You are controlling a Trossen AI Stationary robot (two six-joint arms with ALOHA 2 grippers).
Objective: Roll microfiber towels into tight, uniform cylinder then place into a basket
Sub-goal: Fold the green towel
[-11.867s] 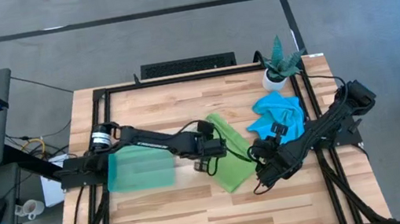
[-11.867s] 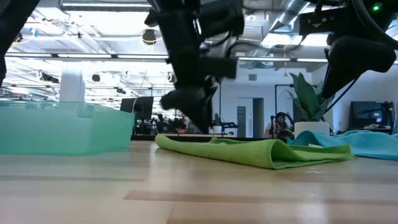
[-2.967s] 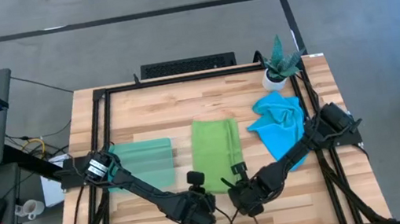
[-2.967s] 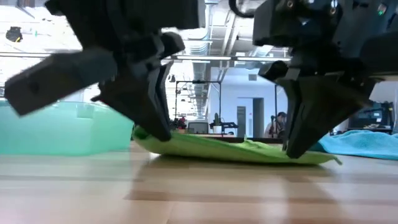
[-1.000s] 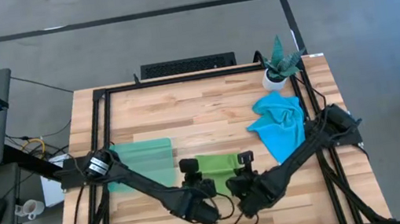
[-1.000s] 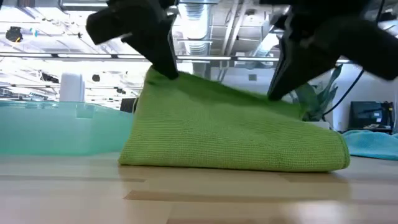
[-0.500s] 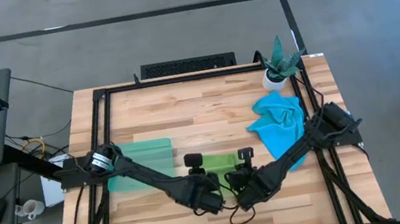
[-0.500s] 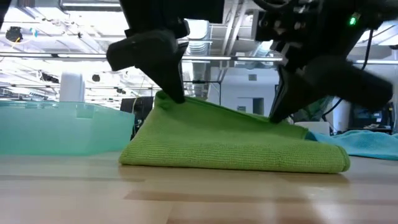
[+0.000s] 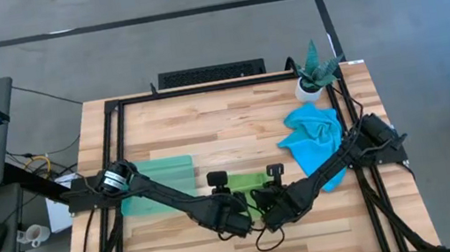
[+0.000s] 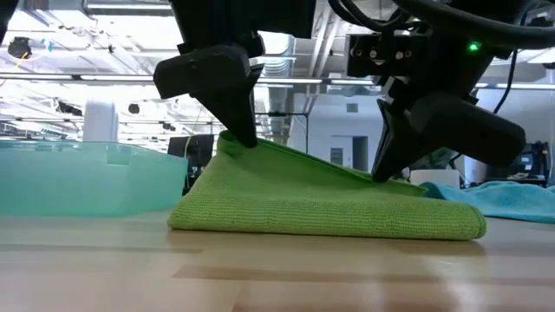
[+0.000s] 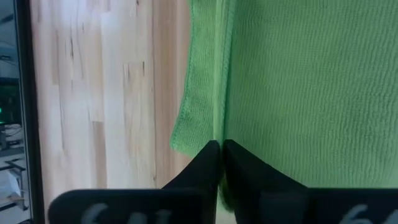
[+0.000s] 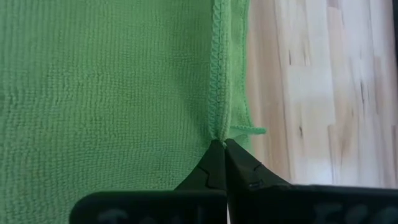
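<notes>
- Lime green towel (image 10: 325, 204) lies folded over on the wooden table (image 9: 233, 120), near the front centre, between the two grippers.
- Left gripper (image 11: 219, 152): jaws pressed together, pinching the hemmed edge of the green towel at its left side; that corner is lifted off the layer beneath.
- Right gripper (image 12: 221, 149): jaws likewise closed, pinching the stitched hem at the towel's right side.
- Blue towel (image 9: 313, 138) lies crumpled on the right of the table, near the potted plant (image 9: 315, 70).
- Basket (image 9: 158, 185) sits on the left, well apart from the blue towel, beside the green one.
</notes>
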